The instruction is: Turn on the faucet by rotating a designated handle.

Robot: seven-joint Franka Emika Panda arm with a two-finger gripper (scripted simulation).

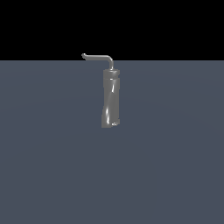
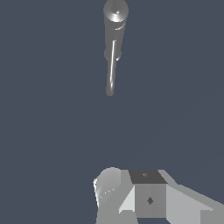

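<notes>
The faucet (image 1: pixel 110 98) is a tall, slightly twisted, glossy grey column standing on the flat grey floor (image 1: pixel 52 166) in the exterior view. Its handle (image 1: pixel 99 57), a thin L-shaped rod, rises from the neck and points to the exterior view's left with an upturned tip. The gripper does not show in the exterior view. In the wrist view I look down on the faucet's top (image 2: pixel 115 11) and along the handle (image 2: pixel 112 65). My gripper (image 2: pixel 129 192) is well apart from the handle's tip. Its fingers (image 2: pixel 148 197) stand together with no gap and hold nothing.
Plain grey floor (image 2: pixel 48 131) lies all around the faucet. A black background fills the upper part of the exterior view. No other objects show.
</notes>
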